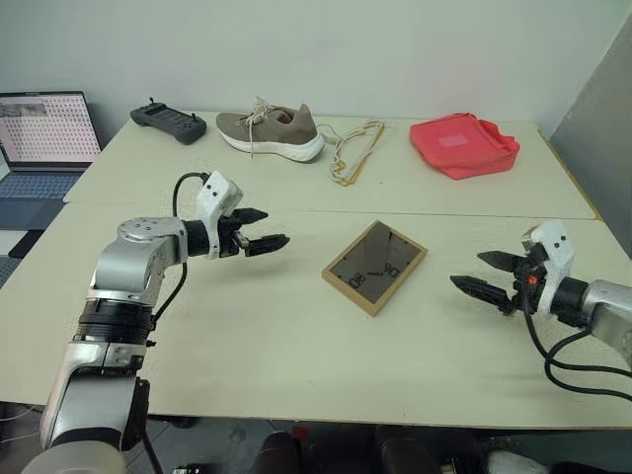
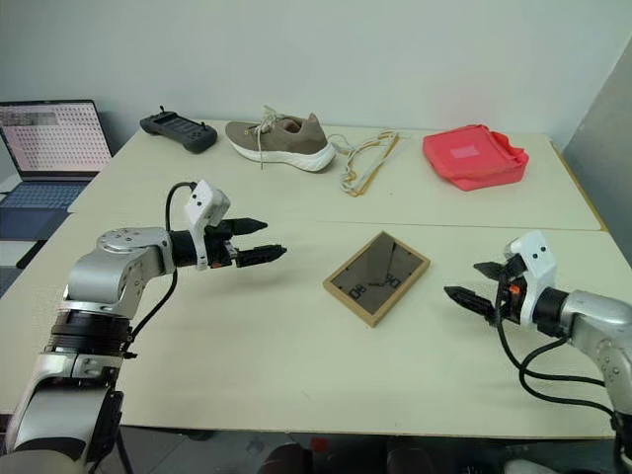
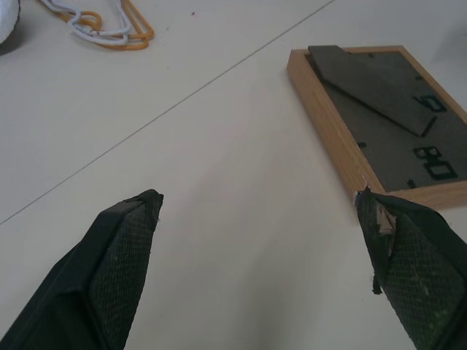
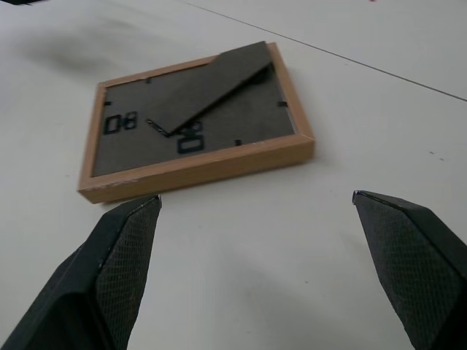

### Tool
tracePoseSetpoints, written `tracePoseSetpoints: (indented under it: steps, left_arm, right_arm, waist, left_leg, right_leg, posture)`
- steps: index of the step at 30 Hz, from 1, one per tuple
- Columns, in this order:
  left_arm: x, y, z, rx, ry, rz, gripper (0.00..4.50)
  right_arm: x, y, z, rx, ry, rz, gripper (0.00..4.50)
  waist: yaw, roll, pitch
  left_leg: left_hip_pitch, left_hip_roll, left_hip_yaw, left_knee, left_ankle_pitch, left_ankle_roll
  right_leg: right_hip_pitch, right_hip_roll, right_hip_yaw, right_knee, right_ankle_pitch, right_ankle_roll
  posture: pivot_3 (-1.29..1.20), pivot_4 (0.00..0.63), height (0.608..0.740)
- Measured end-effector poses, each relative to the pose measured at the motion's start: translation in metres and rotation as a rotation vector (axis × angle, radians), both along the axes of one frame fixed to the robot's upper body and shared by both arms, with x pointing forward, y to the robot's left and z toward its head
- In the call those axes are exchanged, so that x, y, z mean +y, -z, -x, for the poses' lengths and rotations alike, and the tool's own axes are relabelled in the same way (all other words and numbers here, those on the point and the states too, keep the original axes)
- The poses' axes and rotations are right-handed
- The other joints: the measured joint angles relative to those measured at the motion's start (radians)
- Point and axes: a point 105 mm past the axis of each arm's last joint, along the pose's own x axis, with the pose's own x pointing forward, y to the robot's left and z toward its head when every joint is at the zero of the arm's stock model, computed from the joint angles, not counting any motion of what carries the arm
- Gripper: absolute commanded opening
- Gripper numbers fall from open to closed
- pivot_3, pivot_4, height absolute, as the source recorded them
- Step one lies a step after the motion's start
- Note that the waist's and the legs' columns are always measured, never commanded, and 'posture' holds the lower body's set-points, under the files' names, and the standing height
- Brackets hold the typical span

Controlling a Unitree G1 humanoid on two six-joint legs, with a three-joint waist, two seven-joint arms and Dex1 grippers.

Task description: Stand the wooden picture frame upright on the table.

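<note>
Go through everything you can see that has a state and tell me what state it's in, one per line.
wooden picture frame: lying flat, back panel up, stand folded
left gripper: open, empty
right gripper: open, empty
laptop: lid open, screen lit
shoe: upright on its sole
red bag: lying slack

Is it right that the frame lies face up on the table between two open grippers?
Not quite. The frame lies face down: the right wrist view shows its dark back panel and fold-out stand on top. The rest holds: it lies flat on the table between the open left gripper and right gripper.
</note>
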Motion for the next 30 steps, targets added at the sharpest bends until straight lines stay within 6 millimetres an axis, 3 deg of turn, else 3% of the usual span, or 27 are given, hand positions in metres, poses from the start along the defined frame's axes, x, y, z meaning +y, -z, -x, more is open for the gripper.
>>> tracePoseSetpoints:
  steps: [6, 14, 19, 24, 26, 28, 30]
  left_arm:
    - [-0.003, 0.000, -0.002, -0.020, 0.029, -0.028, 4.50]
    - [-0.028, 0.017, -0.023, -0.127, -0.110, 0.033, 2.93]
    - [-0.067, 0.042, -0.030, -0.157, -0.181, 0.060, 1.89]
    - [-0.077, 0.051, -0.033, -0.160, -0.208, 0.057, 0.77]
    - [-0.084, 0.055, -0.032, -0.146, -0.193, 0.061, 0.42]
    - [-0.089, 0.057, -0.031, -0.133, -0.178, 0.067, 0.06]
    - [-0.094, 0.062, -0.027, -0.105, -0.146, 0.057, 0.06]
  right_arm:
    - [-0.011, -0.004, -0.012, -0.019, 0.058, 0.015, 4.47]
    - [-0.009, 0.032, -0.024, -0.014, 0.236, 0.031, 2.71]
    - [0.001, 0.061, -0.037, -0.014, 0.340, 0.057, 1.58]
    - [-0.001, 0.065, -0.052, -0.043, 0.420, 0.074, 0.33]
    - [0.007, 0.062, -0.059, -0.066, 0.414, 0.071, 0.00]
    - [0.016, 0.061, -0.067, -0.072, 0.407, 0.054, 0.00]
    - [0.033, 0.062, -0.077, -0.069, 0.378, 0.037, 0.00]
  waist:
    - [0.003, 0.000, 0.000]
    - [0.005, 0.000, 0.000]
    - [0.006, -0.001, 0.000]
    - [0.001, -0.001, 0.000]
    - [0.002, -0.001, 0.000]
    - [0.001, 0.000, 0.000]
    - [0.001, 0.000, 0.000]
  left_leg:
    - [-0.001, 0.000, 0.000, 0.001, 0.000, 0.000]
    - [-0.004, 0.000, -0.002, 0.002, 0.000, 0.000]
    - [-0.003, 0.000, -0.001, 0.003, 0.000, 0.000]
    - [-0.002, 0.000, -0.001, 0.003, 0.000, 0.000]
    - [-0.002, 0.000, -0.001, 0.003, 0.000, 0.000]
    - [-0.002, 0.000, -0.001, 0.002, 0.000, 0.000]
    - [-0.002, 0.000, -0.001, 0.002, 0.000, 0.000]
  right_leg:
    - [0.000, 0.000, -0.001, 0.000, 0.000, 0.000]
    - [-0.001, -0.001, -0.002, 0.001, 0.000, 0.000]
    - [-0.001, -0.001, -0.001, 0.002, 0.000, 0.000]
    - [-0.001, -0.001, -0.001, 0.002, 0.000, 0.000]
    - [-0.001, -0.001, -0.001, 0.002, 0.000, 0.000]
    - [-0.001, -0.001, -0.001, 0.002, 0.000, 0.000]
    - [-0.001, -0.001, -0.001, 0.002, 0.000, 0.000]
  posture:
    - [0.00, 0.150, 0.740]
    - [0.00, 0.150, 0.740]
    - [0.00, 0.150, 0.740]
    - [0.00, 0.150, 0.740]
    - [0.00, 0.150, 0.740]
    - [0.00, 0.150, 0.740]
    - [0.00, 0.150, 0.740]
